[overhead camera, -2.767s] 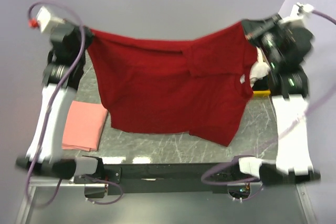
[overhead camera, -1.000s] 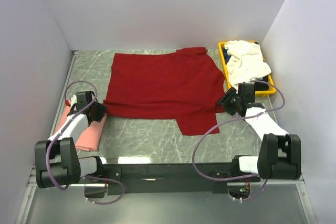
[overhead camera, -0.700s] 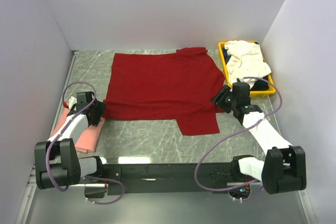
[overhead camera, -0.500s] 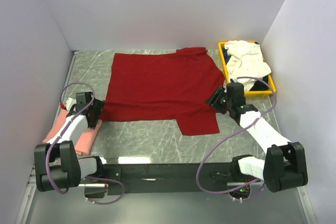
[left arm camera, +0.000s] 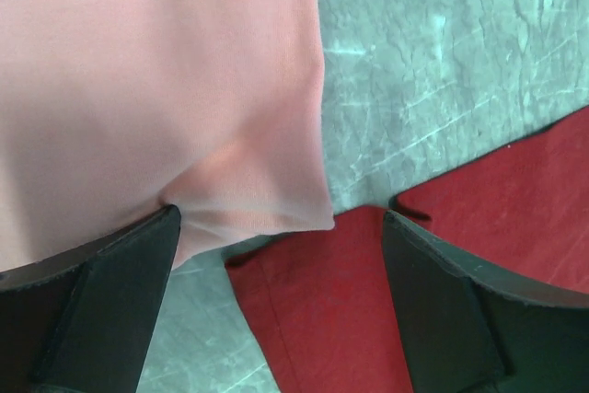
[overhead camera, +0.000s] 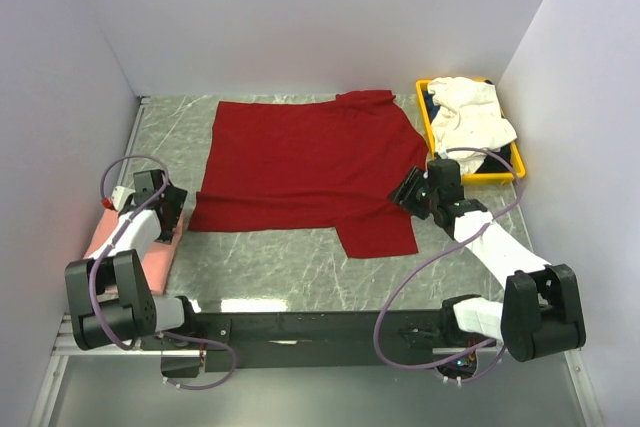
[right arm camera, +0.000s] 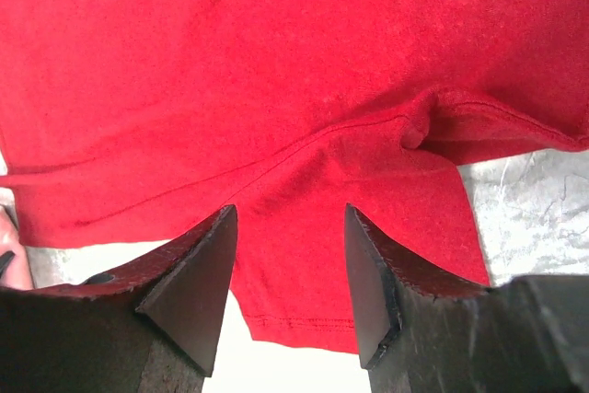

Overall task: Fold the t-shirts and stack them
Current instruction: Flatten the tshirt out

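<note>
Lying spread flat across the middle of the top view, the dark red t-shirt [overhead camera: 305, 167] covered much of the grey marbled table [overhead camera: 280, 262], with one sleeve pointing toward the lower centre. The salmon-pink t-shirt [overhead camera: 165, 245] sat folded at the left edge. In the left wrist view its corner [left arm camera: 138, 71] nearly met the red shirt's corner [left arm camera: 322, 319]. The white t-shirt [overhead camera: 470, 112] lay crumpled in the yellow bin [overhead camera: 428, 119] at the upper right.

The left gripper [left arm camera: 276, 310] hung low over those two corners with its jaws spread wide and nothing clamped between them, though one finger [left arm camera: 110, 292] brushed the pink cloth. The right gripper [right arm camera: 285, 292] hovered at the red shirt's right edge, above the sleeve seam. Its jaws stood apart and held nothing, and the cloth below them lay flat.
</note>
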Controlling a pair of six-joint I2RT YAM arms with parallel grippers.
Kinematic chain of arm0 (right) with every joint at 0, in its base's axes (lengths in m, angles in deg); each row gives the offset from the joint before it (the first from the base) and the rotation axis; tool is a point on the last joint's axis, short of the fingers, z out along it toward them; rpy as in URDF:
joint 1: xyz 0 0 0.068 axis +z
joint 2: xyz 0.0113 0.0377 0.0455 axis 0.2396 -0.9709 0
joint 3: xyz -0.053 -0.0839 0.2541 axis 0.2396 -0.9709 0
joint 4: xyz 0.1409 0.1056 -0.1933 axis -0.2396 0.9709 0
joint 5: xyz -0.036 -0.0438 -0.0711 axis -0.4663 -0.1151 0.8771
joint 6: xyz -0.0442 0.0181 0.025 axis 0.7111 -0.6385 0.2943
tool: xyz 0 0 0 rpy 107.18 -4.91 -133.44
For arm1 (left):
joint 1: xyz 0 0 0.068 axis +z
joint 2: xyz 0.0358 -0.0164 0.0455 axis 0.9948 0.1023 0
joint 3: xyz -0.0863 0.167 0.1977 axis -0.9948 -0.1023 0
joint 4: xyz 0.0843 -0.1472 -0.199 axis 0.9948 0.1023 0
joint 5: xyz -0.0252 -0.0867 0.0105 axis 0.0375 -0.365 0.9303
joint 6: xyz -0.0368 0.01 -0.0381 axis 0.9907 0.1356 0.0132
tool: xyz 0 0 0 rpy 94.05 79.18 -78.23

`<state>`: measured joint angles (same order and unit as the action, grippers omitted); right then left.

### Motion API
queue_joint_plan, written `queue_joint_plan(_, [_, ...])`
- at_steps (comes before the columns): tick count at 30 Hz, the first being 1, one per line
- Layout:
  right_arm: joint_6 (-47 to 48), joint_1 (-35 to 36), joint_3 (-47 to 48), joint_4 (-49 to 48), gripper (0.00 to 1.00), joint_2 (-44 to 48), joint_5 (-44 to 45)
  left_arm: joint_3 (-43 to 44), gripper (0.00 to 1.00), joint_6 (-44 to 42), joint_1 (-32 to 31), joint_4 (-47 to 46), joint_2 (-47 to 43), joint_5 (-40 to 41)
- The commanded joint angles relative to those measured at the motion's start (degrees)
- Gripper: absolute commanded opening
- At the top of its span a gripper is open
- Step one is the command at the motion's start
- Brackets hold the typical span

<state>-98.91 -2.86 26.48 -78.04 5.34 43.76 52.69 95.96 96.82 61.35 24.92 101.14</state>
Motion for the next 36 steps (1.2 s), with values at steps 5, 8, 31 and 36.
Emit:
queue_joint_plan(5, [0.63,0.33,-1.46,0.89,0.57,3.88,1.77,1.76,0.90,-3.01,0.85,-0.16,-1.94,-1.34])
queue_joint_plan(8, [0.63,0.33,-1.20,3.70,0.57,6.25,3.17,2.63,0.84,-3.01,-0.12,1.68,-4.05,-1.96])
queue_joint_plan(31, [1.24,-2.65,-4.36,11.62,0.57,10.39,8.18,4.92,0.54,16.06,-17.61,12.41,5.77,13.51])
queue_joint_plan(36, [1.68,-4.59,-4.98,12.06,0.57,8.90,7.83,5.80,0.50,17.02,-17.52,12.50,10.17,14.21])
